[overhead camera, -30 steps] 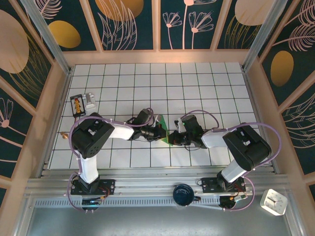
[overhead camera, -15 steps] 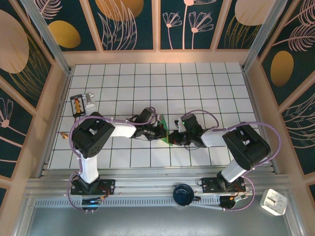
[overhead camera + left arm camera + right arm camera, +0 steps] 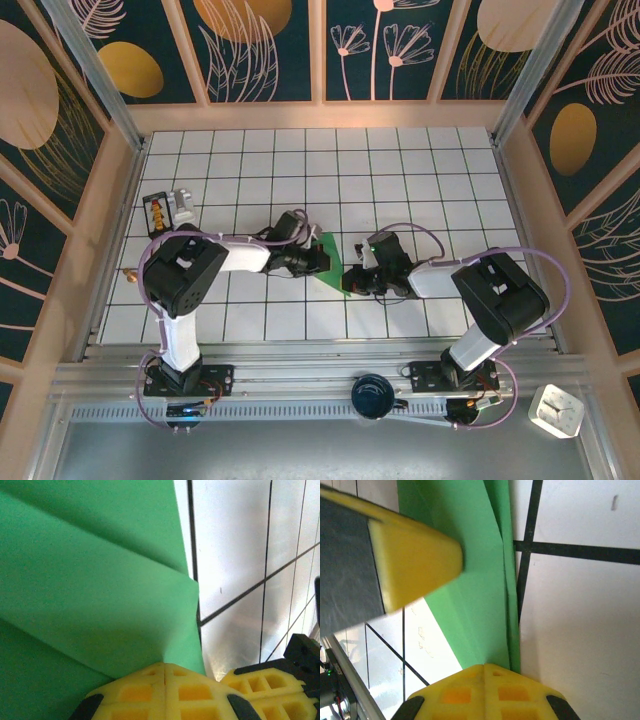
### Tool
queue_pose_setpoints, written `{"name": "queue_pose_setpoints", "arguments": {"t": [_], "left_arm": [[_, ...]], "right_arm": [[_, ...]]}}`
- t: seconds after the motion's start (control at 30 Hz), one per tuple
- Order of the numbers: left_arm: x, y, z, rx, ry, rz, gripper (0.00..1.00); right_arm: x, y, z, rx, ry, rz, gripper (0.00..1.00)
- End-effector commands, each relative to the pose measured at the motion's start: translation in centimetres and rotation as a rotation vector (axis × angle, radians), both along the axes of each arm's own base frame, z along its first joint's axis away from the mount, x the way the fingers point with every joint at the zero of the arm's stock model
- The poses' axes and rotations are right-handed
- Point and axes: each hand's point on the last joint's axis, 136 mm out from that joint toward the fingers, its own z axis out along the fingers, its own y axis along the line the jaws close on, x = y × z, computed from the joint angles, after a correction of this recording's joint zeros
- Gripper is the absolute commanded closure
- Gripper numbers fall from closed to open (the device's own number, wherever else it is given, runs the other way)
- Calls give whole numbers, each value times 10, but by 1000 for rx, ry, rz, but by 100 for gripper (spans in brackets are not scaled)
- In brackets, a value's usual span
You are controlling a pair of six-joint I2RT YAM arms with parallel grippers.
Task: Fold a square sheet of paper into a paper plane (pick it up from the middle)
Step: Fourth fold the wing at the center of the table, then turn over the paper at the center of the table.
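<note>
The counter (image 3: 400,170) is a white tiled surface ruled with dark grid lines. It is boxed in by a pale wooden frame whose wall panels (image 3: 265,45) are dark teal with gold discs and pink plant outlines. A metal rail (image 3: 300,378) runs along the near edge and carries both arm bases. Near the left edge of the counter sits a small black-and-orange box (image 3: 158,214) with a white block (image 3: 185,205) just beside it. A dark blue round cup-like thing (image 3: 372,394) rests on the rail between the bases; its contents cannot be made out. A white clock (image 3: 556,411) lies at the near right corner, off the tiles. The green sheet of paper (image 3: 332,262), creased into overlapping flaps, lies on the tiles at the middle of the counter between the two arms. The left gripper (image 3: 318,262) is closed with its yellow tips at the sheet's left side. The right gripper (image 3: 352,280) is closed at the sheet's near right edge. Whether either one pinches the paper cannot be told.
</note>
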Motion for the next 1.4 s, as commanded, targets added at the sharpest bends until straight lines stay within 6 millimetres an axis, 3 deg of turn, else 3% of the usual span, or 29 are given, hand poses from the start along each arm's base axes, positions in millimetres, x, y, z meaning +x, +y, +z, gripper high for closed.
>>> {"name": "queue_pose_setpoints", "arguments": {"t": [0.0,0.33,0.47,0.5,0.77,0.93,1.03,1.13,1.23,1.37], "left_arm": [[21,27,-23,80,-16,64,100],[63,61,-25,91,-36,168,100],[68,75,-32,117,-27,195,100],[79,74,-25,108,-48,204,100],[107,101,-24,144,-75,274,100],[128,118,-14,152,-106,325,100],[134,121,3,138,-146,342,99],[123,112,31,43,-189,349,87],[88,93,46,-17,-200,291,77],[45,61,50,-91,-174,199,70]], "right_arm": [[-56,-60,-69,-297,262,-56,100],[-55,-63,-69,-304,263,-63,100],[-55,-63,-69,-302,262,-63,100],[-55,-63,-68,-303,262,-62,100],[-55,-65,-67,-302,252,-67,100],[-54,-64,-64,-292,243,-59,100],[-49,-56,-56,-257,209,-37,100],[-34,-36,-31,-155,124,-4,100],[-16,-13,9,-19,16,24,100],[0,-5,50,92,-114,14,92]]}}
